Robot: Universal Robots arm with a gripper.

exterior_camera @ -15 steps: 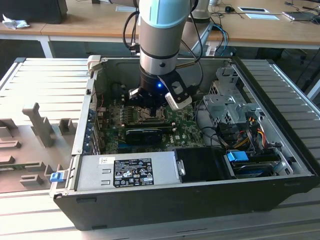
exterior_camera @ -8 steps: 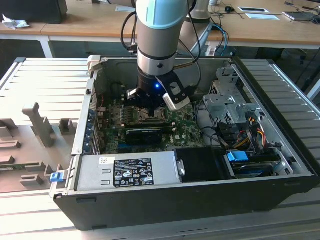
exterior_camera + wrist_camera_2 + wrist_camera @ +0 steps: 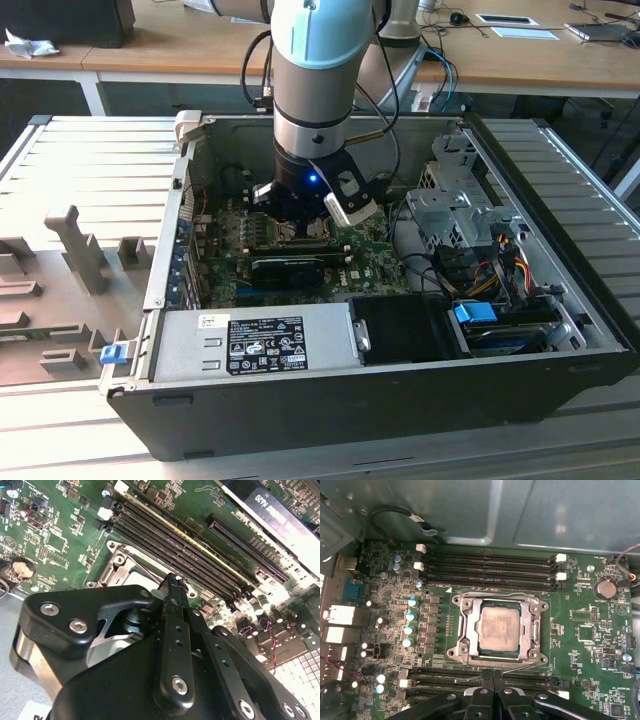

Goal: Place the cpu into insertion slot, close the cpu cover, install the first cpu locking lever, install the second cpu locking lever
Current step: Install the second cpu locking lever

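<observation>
Black fingers (image 3: 492, 690) of the gripper (image 3: 492, 680) are pressed together, holding nothing, at the lower centre of the first wrist view, just beside the socket's near edge. Above them the cpu (image 3: 498, 628) (dull silver top) lies flat in the socket, framed by the cpu cover (image 3: 465, 625), which lies closed around it. In the exterior view, the arm (image 3: 315, 110) reaches down into the open computer case (image 3: 330, 400) at centre frame.
</observation>
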